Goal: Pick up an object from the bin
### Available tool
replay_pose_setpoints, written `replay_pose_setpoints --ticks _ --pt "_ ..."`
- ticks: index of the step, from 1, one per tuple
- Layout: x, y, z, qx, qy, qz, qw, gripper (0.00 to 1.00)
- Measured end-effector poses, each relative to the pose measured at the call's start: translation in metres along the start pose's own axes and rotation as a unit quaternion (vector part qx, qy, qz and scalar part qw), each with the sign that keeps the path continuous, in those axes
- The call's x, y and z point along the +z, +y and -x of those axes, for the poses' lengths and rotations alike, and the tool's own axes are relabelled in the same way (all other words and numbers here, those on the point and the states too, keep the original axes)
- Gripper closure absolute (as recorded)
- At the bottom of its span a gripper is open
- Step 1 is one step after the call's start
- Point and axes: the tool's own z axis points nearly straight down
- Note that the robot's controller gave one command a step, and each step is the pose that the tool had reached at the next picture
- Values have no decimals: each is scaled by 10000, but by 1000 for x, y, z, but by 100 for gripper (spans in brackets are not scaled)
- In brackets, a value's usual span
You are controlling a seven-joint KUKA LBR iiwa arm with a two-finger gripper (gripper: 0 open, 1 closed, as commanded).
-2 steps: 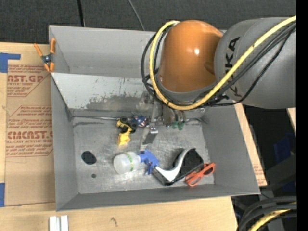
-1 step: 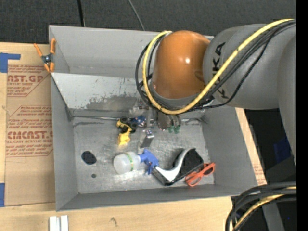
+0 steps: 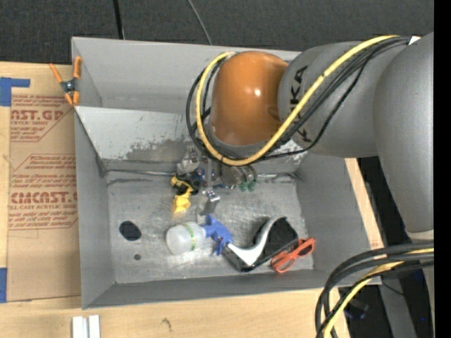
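At the far edge of the floor of the grey metal bin (image 3: 91, 224), toward 12 o'clock, hanging low: the pincer (image 3: 209, 192), a tight cluster of bright metal parts beneath a glossy, rounded orange cover (image 3: 246, 104). Impossible to tell whether released or clenched. Just beside it at 9 o'clock, lying on the floor, a small knobbly yellow-and-black piece (image 3: 181, 192), nearest of all the loose things. At 3 o'clock of the pincer, a tiny green bit (image 3: 246, 185) against the foot of the far wall. At 6 o'clock, apart from the pincer, an angular blue plastic piece (image 3: 217, 234), touching on its 9 o'clock side a smooth white rounded bottle (image 3: 183, 239). Toward 5 o'clock, a curved black-and-white thing (image 3: 262, 246) with a soft dark body and a pale glossy rim, and just beside that at 3 o'clock a thin orange-red looped frame (image 3: 294, 253). Well apart at 8 o'clock, a flat dark round disc (image 3: 129, 229) on bare metal. Floor dull grey, scratched and flecked with pale wear marks; walls smooth and sloping. Reaching in from 3 o'clock, the thick grey arm (image 3: 380, 97), bent down steeply at the wrist, wrapped with yellow and black cables (image 3: 331, 69) looping round the cover.
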Motion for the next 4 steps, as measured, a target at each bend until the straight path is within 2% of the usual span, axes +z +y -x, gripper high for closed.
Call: replay_pose_setpoints --ticks 1,2,3,4 --pt "23 0 -11 -650 -1 0 9979 0" --pt "71 -5 9 -742 48 11 9972 0" --pt "69 -5 9 -723 35 10 9974 100" --pt "70 -5 9 -723 36 10 9974 100"
